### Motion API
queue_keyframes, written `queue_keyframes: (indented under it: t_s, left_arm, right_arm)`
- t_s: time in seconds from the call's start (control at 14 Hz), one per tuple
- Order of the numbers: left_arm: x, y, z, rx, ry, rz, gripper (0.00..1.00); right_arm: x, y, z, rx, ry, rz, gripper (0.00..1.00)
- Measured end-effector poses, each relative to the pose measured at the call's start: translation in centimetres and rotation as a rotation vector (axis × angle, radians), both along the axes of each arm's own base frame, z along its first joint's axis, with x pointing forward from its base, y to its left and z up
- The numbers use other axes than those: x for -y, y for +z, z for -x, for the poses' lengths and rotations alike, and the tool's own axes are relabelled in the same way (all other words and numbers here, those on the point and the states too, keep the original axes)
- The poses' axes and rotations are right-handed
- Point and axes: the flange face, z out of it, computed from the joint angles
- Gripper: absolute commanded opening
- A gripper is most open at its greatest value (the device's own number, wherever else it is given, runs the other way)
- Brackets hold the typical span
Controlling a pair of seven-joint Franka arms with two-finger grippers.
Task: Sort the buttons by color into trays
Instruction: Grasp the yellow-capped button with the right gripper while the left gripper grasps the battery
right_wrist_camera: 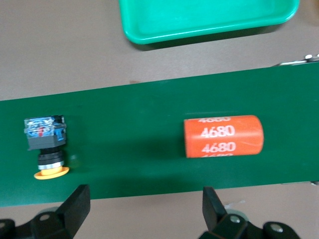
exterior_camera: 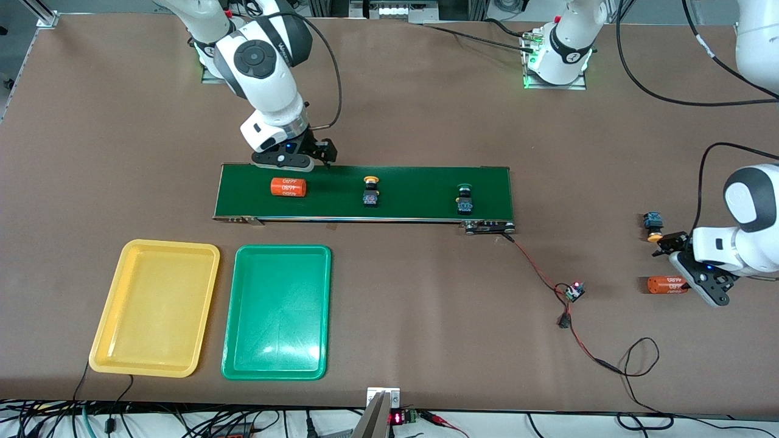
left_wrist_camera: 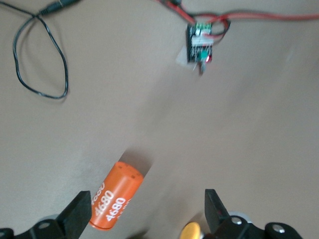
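Nearest the front camera lie the shallow yellow plastic tray (exterior_camera: 154, 307) and shallow green plastic tray (exterior_camera: 277, 312). At three o'clock, the left gripper (exterior_camera: 691, 263) hangs released between an orange printed cylinder (exterior_camera: 665, 285) and a yellow-capped button (exterior_camera: 653, 226). Farther, the dark-green belt (exterior_camera: 420, 182) carries a yellow-capped button (exterior_camera: 370, 191), a green-capped button (exterior_camera: 465, 199) and another orange cylinder (exterior_camera: 288, 187), the released right gripper (exterior_camera: 304, 159) at twelve o'clock of that cylinder.
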Motion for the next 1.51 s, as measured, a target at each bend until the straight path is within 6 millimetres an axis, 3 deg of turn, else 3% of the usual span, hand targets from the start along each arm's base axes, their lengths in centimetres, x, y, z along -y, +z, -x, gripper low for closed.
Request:
queue_keyframes:
  t_s: [0.36,0.5,1.0,1.51]
  left_arm:
    - [-3.7,-4.9,0.5,0.010,-0.178,0.014,1.00]
    - [-4.1,-6.3,0.3,0.030,-0.229,0.012,1.00]
    - [-4.8,-7.9,-0.8,0.058,-0.360,0.010,1.00]
    - [-6.1,-9.0,-1.1,0.107,-0.443,-0.012,1.00]
  right_arm:
    - [-1.9,-0.6,-0.3,-0.012,-0.023,-0.014,1.00]
    - [-2.6,-1.1,-0.5,-0.019,-0.022,-0.017,1.00]
    - [-5.1,-2.6,-1.6,-0.011,-0.041,-0.005,1.00]
    - [-5.7,-4.1,-3.0,-0.016,-0.048,0.001,1.00]
